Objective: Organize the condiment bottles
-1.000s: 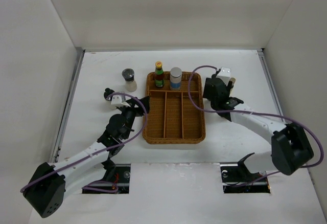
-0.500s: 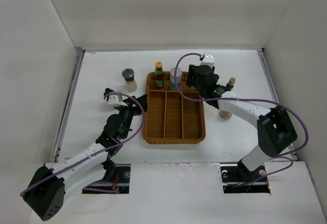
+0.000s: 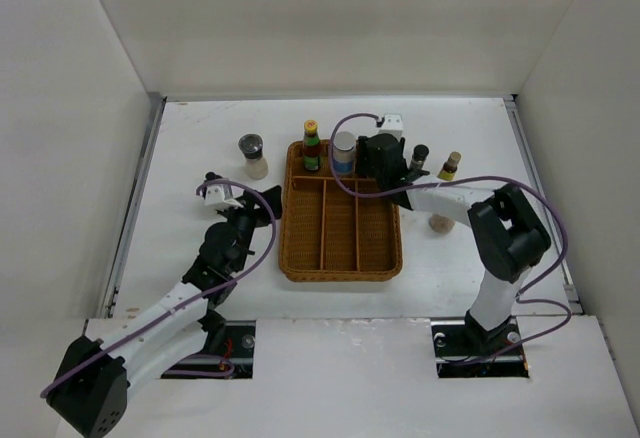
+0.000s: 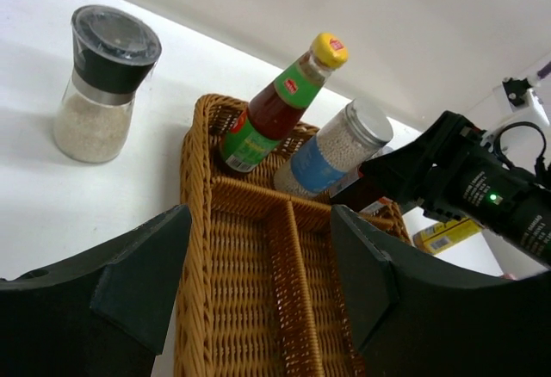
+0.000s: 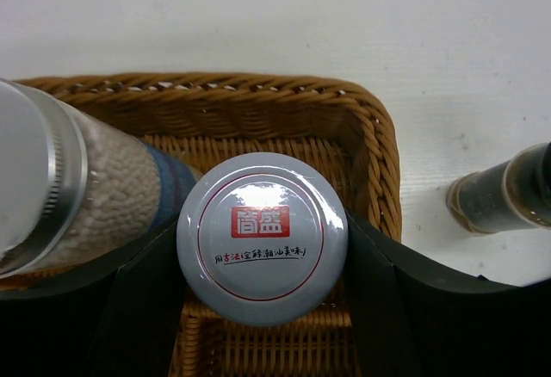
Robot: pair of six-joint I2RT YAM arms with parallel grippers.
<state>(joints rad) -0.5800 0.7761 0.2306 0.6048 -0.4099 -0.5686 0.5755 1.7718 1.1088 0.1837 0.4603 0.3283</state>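
My right gripper [image 5: 263, 278] clamps a white-lidded jar [image 5: 261, 235] at the back right corner of the wicker tray [image 5: 379, 162], beside the silver-capped jar [image 5: 103, 196] and green-labelled sauce bottle [image 4: 275, 106]. My left gripper [image 4: 258, 282] hangs open and empty by the tray's left rim, and a grinder [image 4: 103, 80] stands on the bench [image 4: 52, 196].

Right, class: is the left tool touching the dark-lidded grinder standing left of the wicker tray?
Apart. The left wrist view shows a stretch of white table between the dark-lidded grinder and the open left tool.
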